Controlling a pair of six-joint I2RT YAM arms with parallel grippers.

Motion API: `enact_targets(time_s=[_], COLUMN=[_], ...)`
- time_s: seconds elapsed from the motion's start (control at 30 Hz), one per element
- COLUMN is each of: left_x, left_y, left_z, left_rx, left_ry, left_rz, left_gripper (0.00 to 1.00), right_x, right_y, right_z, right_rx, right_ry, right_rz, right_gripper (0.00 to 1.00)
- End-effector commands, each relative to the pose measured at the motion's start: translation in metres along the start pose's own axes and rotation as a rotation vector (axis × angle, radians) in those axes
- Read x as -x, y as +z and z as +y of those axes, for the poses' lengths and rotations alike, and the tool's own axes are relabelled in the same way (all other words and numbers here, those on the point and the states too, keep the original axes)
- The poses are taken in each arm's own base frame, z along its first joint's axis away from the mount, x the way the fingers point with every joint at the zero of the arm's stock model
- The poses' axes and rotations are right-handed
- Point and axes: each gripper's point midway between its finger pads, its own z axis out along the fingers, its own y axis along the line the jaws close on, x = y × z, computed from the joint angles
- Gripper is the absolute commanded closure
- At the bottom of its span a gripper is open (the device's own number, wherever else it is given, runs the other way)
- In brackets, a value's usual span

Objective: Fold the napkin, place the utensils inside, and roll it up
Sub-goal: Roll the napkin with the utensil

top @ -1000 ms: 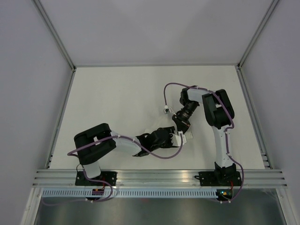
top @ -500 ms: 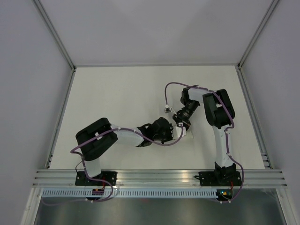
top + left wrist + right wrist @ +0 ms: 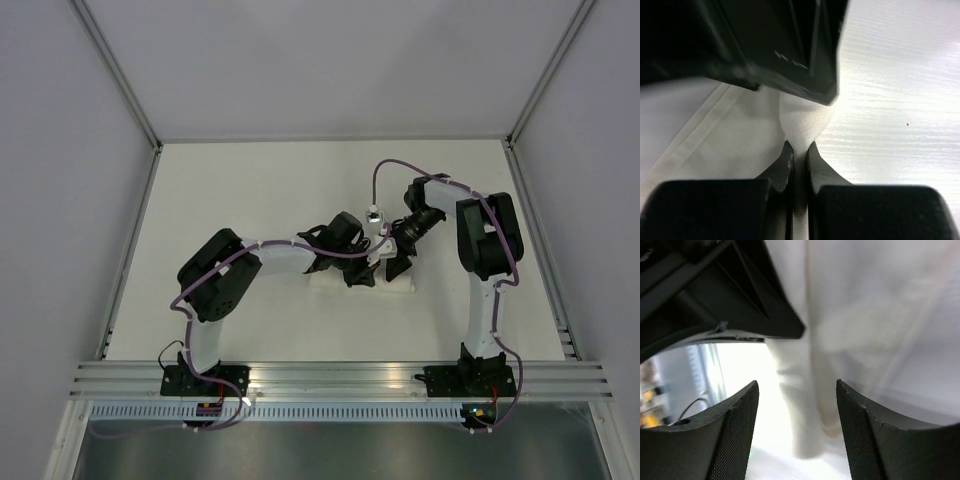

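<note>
Left gripper (image 3: 799, 150) pinches a soft ridge of woven white napkin (image 3: 740, 135). Right gripper (image 3: 796, 385) stands spread astride the cloth. Beneath, a pale grained table (image 3: 900, 90).

Top external: set high above and behind the arm bases, it looks down and forward over the whole table (image 3: 250, 190), far off, with both arms small in view.
Left wrist: mounted on the left gripper (image 3: 799, 150), it looks out along that gripper's fingers, very near the napkin (image 3: 805, 115), with tabletop beyond at right.
Right wrist: mounted on the right gripper (image 3: 796, 385), with its fingers at the bottom edge, it sits so near that cloth fills a large part of the view.
Shared: all three views take in the napkin. Each wrist view catches the other gripper's black body at its top.
</note>
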Motion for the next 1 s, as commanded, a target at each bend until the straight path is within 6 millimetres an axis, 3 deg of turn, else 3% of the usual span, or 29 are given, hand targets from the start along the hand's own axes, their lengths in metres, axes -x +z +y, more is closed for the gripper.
enact_targets(time_s=[0.0, 0.13, 0.17, 0.2, 0.23, 0.27, 0.33, 0.47, 0.5, 0.57, 0.6, 0.97], left_x=[-0.061, -0.059, -0.056, -0.056, -0.059, -0.055, -0.059, -0.054, -0.056, -0.054, -0.054, -0.051], left_y=[0.006, 0.004, 0.003, 0.002, 0.003, 0.002, 0.003, 0.008, 0.007, 0.010, 0.009, 0.016], left_z=[-0.028, -0.030, -0.028, -0.025, -0.028, -0.028, -0.026, -0.018, -0.017, -0.013, -0.010, -0.005], left_rx=[-0.154, -0.247, -0.264, -0.272, -0.307, -0.329, -0.377, -0.413, -0.416, -0.425, -0.424, -0.453], left_ry=[-0.212, -0.314, -0.334, -0.360, -0.391, -0.415, -0.473, -0.533, -0.562, -0.590, -0.614, -0.726], left_rz=[0.176, 0.168, 0.163, 0.158, 0.160, 0.160, 0.164, 0.185, 0.199, 0.197, 0.198, 0.199], left_gripper=[0.98, 0.98, 0.98, 0.98, 0.97, 0.96, 0.95, 0.95, 0.95, 0.94, 0.94, 0.90], right_x=[0.047, 0.055, 0.058, 0.062, 0.050, 0.054, 0.044, 0.038, 0.035, 0.032, 0.032, 0.026], right_y=[-0.044, -0.081, -0.098, -0.108, -0.100, -0.111, -0.108, -0.110, -0.092, -0.086, -0.065, 0.004], right_z=[-0.012, -0.013, -0.008, -0.015, -0.015, -0.004, -0.013, 0.003, 0.004, 0.007, 0.011, 0.010], right_rx=[-0.151, -0.276, -0.334, -0.408, -0.425, -0.493, -0.611, -0.833, -0.844, -0.920, -0.905, -0.977], right_ry=[-0.199, -0.207, -0.196, -0.247, -0.224, -0.243, -0.289, -0.435, -0.472, -0.515, -0.558, -0.748], right_rz=[-0.213, -0.361, -0.406, -0.427, -0.429, -0.458, -0.477, -0.475, -0.449, -0.406, -0.381, -0.182], right_gripper=[0.31, 0.31, 0.32, 0.31, 0.31, 0.32, 0.31, 0.30, 0.29, 0.29, 0.28, 0.29])
